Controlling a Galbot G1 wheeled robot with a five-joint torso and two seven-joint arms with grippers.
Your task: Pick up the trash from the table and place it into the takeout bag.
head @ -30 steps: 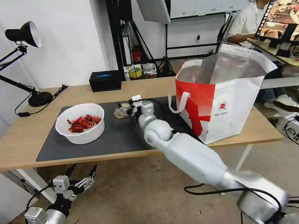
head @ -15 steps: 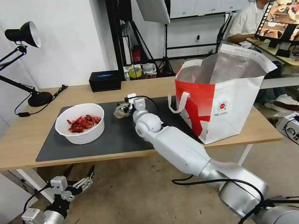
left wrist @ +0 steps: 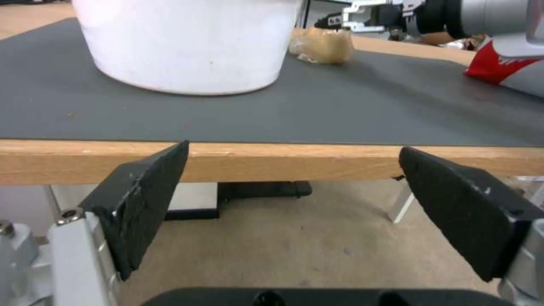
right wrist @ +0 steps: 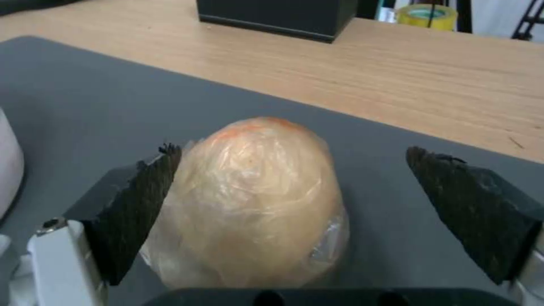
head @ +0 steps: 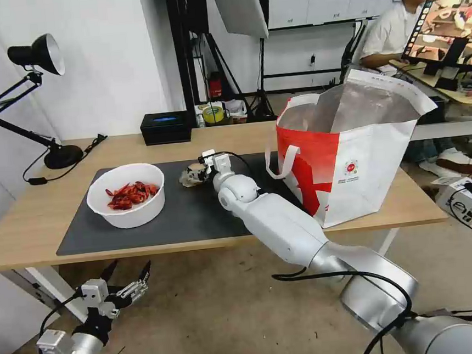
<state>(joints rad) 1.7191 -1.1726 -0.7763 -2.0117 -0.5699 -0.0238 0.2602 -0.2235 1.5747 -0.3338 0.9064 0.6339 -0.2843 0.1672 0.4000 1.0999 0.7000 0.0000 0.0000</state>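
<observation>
Nearest the robot, the left gripper (head: 128,274) is hanging below the table's (head: 25,228) front edge, jaws spread wide with nothing between them, its arm bent low at the robot's left side. From its wrist camera the table edge is sitting just above the fingers (left wrist: 144,199), and the base of the white bowl (left wrist: 190,42) is standing on the dark mat (left wrist: 317,110) beyond, its top cut off by the frame.

Farther out, the right arm is stretching forward over the mat, its bulky elbow and wrist hiding much of the right gripper (head: 201,169) in the head view. The wrist camera is showing it plainly: the jaws are gaping, and the bun (right wrist: 255,199), wrapped in clear film, is lying between the fingers (right wrist: 144,204). It is pressing against one pad and standing apart from the other. Its lower end is cut off by the gripper body.

To the gripper's left, the bowl of red shells (head: 127,195) is resting on the mat. To its right, the takeout bag (head: 355,155) is standing upright and open-mouthed. Beyond the gripper, a black box (right wrist: 278,17) is sitting on bare wood.
</observation>
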